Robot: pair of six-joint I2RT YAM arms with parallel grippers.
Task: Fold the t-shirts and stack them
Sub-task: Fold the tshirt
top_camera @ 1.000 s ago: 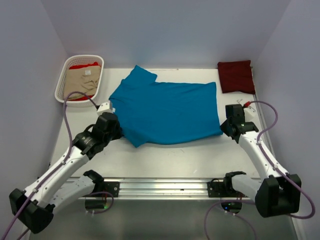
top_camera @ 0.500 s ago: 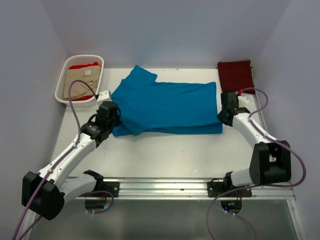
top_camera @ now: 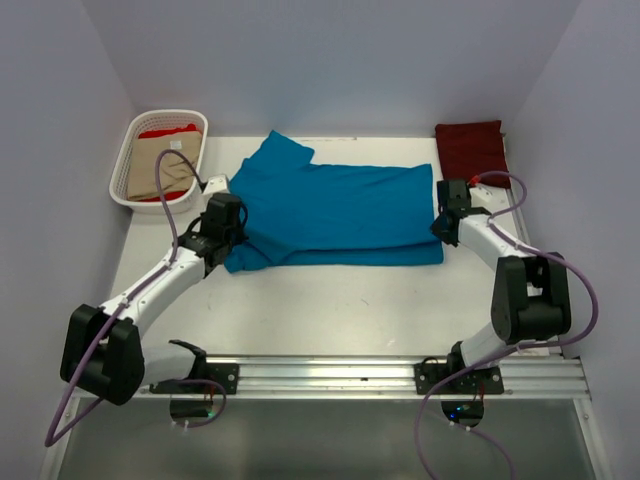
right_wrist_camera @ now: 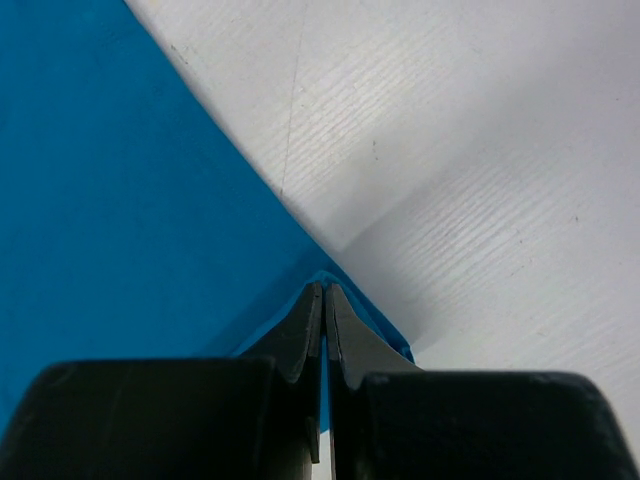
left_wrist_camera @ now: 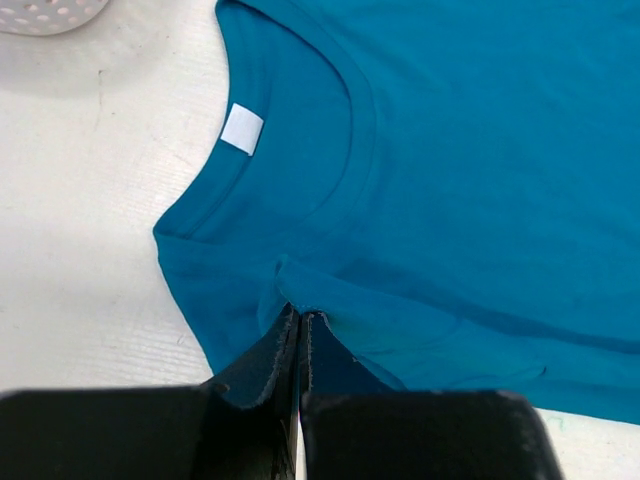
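Here's the white basket (top_camera: 118, 180), up in the far-left corner of the table (top_camera: 330, 300), with a beige t-shirt (top_camera: 165, 165) inside and a bright red t-shirt (top_camera: 168, 130) showing at its far end. Just right of the basket the teal-blue t-shirt (top_camera: 340, 205) lies spread flat, collar end towards the basket, its near edge doubled over onto itself. The left gripper (top_camera: 230, 222) sits right at that basket-side end, clamped tight on a fold of teal cloth just below the collar; the wrist view shows the white neck label (left_wrist_camera: 243, 129) beyond the fingertips. The right gripper (top_camera: 443, 212), at the shirt's end farthest from the basket, is pinched onto the hem corner, a sliver of teal caught between its fingers. The dark maroon t-shirt (top_camera: 473, 152) rests folded, well apart from the basket, in the opposite far corner
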